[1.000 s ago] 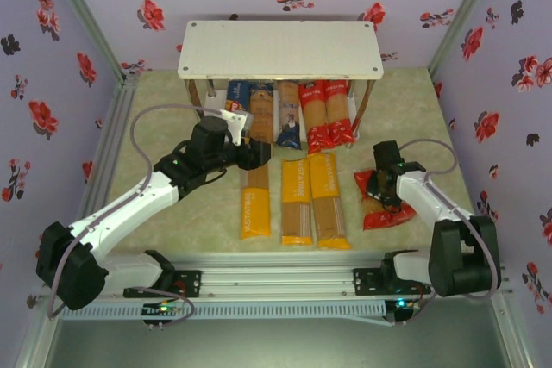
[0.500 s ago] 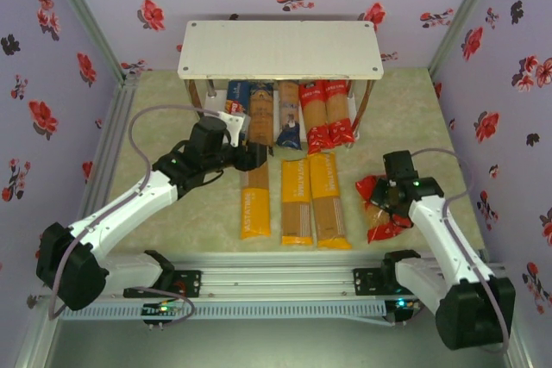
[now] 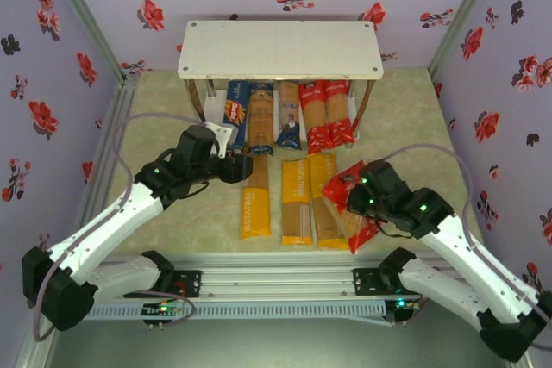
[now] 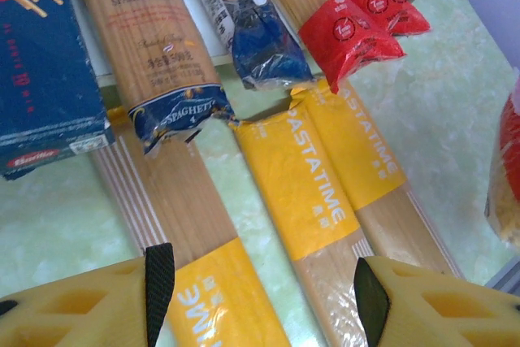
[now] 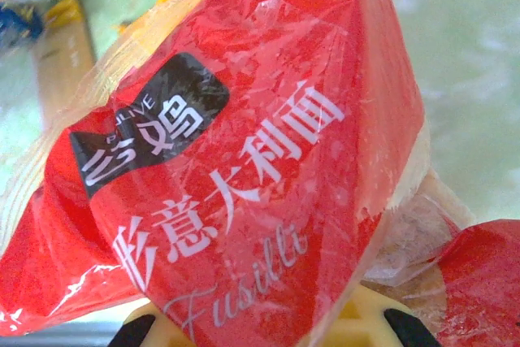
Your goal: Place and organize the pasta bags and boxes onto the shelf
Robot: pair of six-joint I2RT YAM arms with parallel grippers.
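Fusilli bag (image 3: 343, 183) is being carried left off the table's right side, clenched in R gripper (image 3: 366, 200), now over yellow bags (image 3: 296, 200), near-side of shelf (image 3: 280, 49); shelving approach is being started. L gripper (image 4: 256, 290) is being held released, empty.

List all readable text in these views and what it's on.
"PASTATIME": yellow packet
"SPAGHETTI": brown packet
"Fusilli", under Chinese characters: wide red bag
Too blurred to read: small print on the blue box, labels on the red packets.
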